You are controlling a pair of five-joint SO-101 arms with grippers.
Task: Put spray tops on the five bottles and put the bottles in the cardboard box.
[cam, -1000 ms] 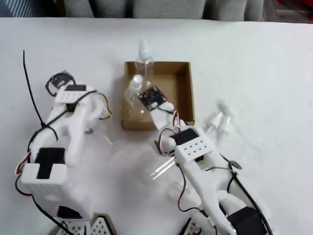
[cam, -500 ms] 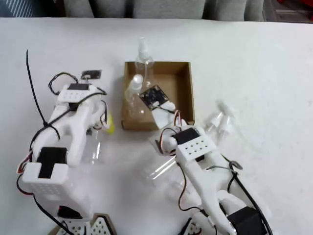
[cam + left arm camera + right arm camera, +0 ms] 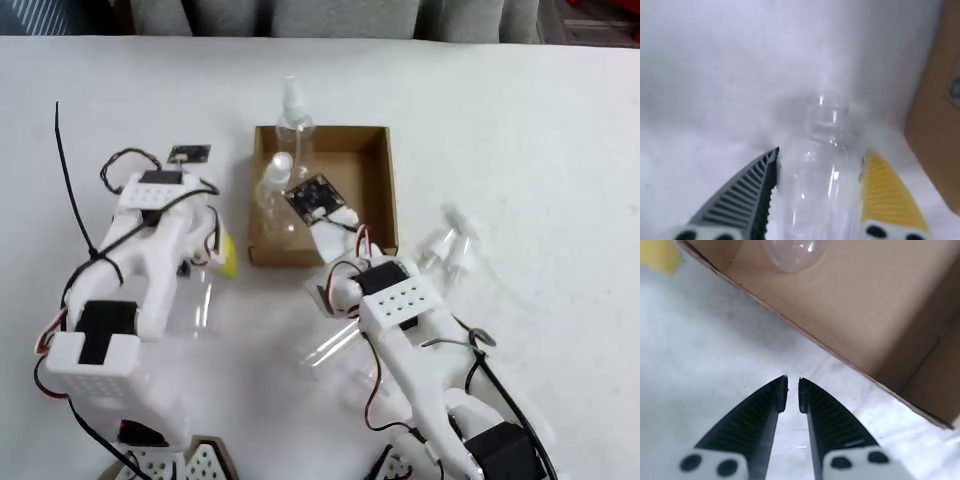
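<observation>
left gripper (image 3: 821, 153): jaws hold a clear bottle (image 3: 820, 175) with no top, neck pointing away from them | right gripper (image 3: 792, 382): jaws nearly together, holding nothing, over table (image 3: 700, 350) just beside cardboard box (image 3: 850, 315) near wall | spray tops (image 3: 445, 245): on table by box's right wall, nearer right arm

White bench (image 3: 530, 120), matte, evenly lit, soft shadows. Past its far edge: a row of grey upholstered backs (image 3: 340, 15) with dark gaps between. Far left corner has a blue-striped thing (image 3: 40, 15), far right a red thing (image 3: 605, 10); can't identify either.
</observation>
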